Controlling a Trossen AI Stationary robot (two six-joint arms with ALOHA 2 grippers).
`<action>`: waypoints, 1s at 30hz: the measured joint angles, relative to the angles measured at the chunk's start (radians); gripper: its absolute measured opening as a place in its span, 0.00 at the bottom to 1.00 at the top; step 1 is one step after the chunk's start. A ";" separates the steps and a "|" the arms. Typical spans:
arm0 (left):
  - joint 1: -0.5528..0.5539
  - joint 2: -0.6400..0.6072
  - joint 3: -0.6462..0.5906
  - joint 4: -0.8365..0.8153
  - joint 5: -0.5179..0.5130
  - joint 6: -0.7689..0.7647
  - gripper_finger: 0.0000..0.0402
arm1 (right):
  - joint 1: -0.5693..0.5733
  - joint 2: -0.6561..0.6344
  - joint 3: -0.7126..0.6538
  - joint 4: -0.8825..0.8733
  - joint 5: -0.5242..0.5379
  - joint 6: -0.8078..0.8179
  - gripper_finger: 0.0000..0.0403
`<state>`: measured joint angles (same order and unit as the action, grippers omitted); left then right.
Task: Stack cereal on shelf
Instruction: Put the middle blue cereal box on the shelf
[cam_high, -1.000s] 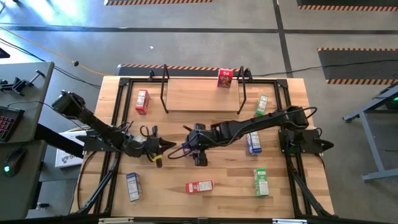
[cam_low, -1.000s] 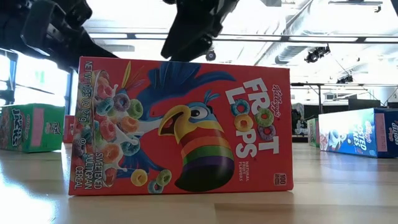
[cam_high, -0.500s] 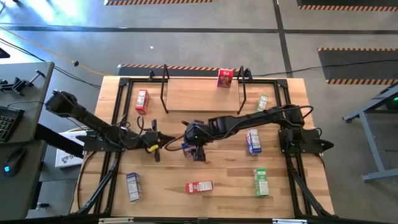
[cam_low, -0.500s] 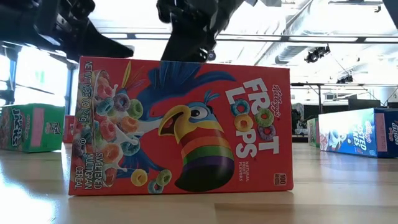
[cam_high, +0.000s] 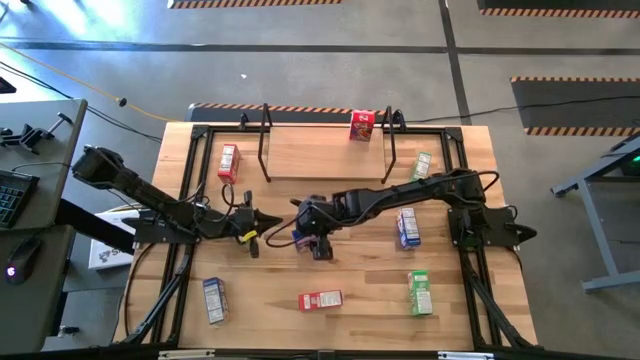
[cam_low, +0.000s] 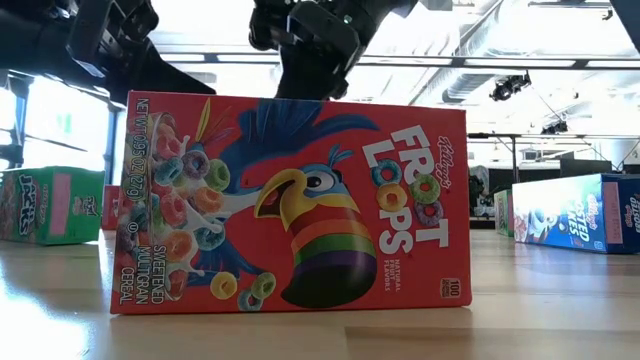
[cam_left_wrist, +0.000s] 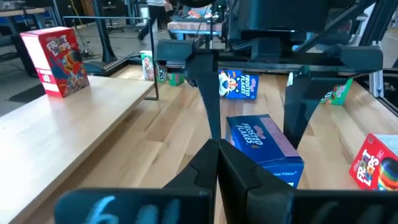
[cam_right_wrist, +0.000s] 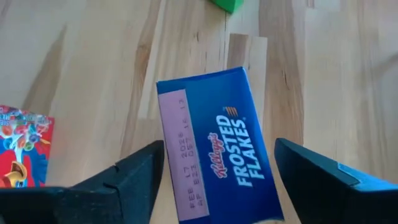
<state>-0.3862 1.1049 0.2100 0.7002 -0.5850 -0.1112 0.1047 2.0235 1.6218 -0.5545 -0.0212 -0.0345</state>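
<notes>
The right pincer (cam_high: 316, 240) hangs over the middle of the desk (cam_high: 360, 285) with its fingers (cam_right_wrist: 134, 177) spread wide, one on either side of a blue cereal box (cam_right_wrist: 217, 158) that stands upright on the wood below. The fingers straddle the box but have no hold on it; nothing is lifted. Just beside it, the left pincer (cam_high: 270, 222) points toward the same box with its fingers (cam_left_wrist: 239, 171) pressed together and empty (in its own wrist view the blue box sits right ahead, between the other arm's fingers).

Farther out, the shelf (cam_high: 325, 150) stands at the far edge of the desk, and only one red box (cam_high: 361, 125) stands on it, near its right end. The rest are scattered on the desk: a red box (cam_high: 229, 163) left of the shelf, a green box (cam_high: 421, 165) right of it, a second blue box (cam_high: 407, 228) under the right arm, and along the near edge a third blue box (cam_high: 213, 299), a second red box (cam_high: 321, 299) and a second green box (cam_high: 420, 292).

By my judgement the job is barely begun: one box placed, seven visible ones left.
</notes>
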 joint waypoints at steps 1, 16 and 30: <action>0.000 0.000 0.000 0.000 0.000 0.000 0.00 | 0.000 0.000 0.000 -0.001 -0.005 0.000 0.69; 0.043 -0.023 0.000 -0.007 0.081 -0.008 0.00 | -0.006 -0.002 0.041 -0.015 -0.059 -0.074 0.39; 0.285 -0.309 0.000 -0.267 0.272 -0.008 0.00 | -0.219 -0.006 0.474 -0.412 0.039 -0.305 0.39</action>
<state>-0.1017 0.7964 0.2104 0.4330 -0.3127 -0.1194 -0.1147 2.0178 2.0960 -0.9665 0.0174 -0.3396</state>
